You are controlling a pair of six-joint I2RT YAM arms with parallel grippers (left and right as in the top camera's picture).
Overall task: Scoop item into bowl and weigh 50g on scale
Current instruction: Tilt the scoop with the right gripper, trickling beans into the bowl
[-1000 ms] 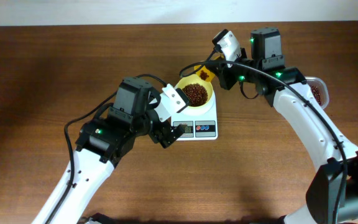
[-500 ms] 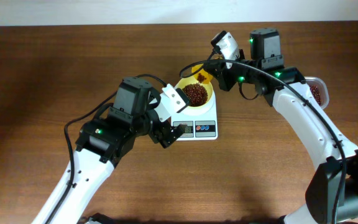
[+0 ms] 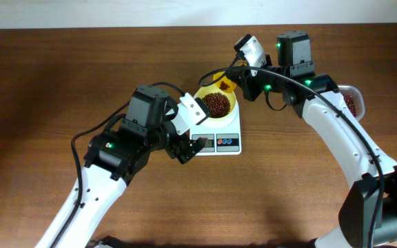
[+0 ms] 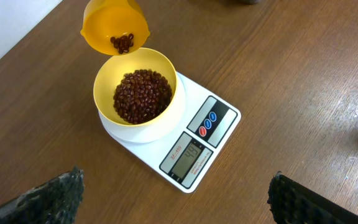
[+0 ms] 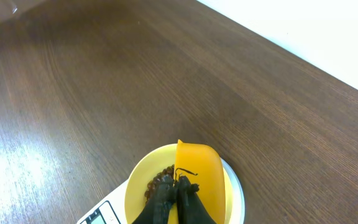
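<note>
**Right end effector** (image 5: 178,194): clenched on the handle of the scoop (image 4: 114,28). The scoop hangs tilted over the far rim of the bowl (image 4: 166,121), with a few beans left in its mouth.

**Left end effector** (image 3: 191,147): fingers spread wide, grasping nothing. It hovers above the counter (image 4: 303,74) at the front of the scale (image 4: 227,134).

**Beans** (image 4: 143,96): loose heap filling the bottom of the bowl. More lie in the tub (image 3: 350,100) at the right edge of the overhead view.
- Handling (judged): small, hard, smooth and light. They roll and scatter freely and cannot be pinched. Move them only by scoop, and pour in small tips.

**Bowl**: sits centred on the scale platform.
- Handling (judged): thin, light plastic that slides easily. Take it by the rim if at all; better left untouched while weighing.

**Scoop**:
- Handling (judged): stiff and light. The handle is the only sensible hold.

**Scale**: flat on the counter, display lit. The digits are too small to read with certainty.

**Stage (judged)**: fine top-up toward target. Risks are overshoot from a sudden tip and stray beans landing on the platform.
</note>
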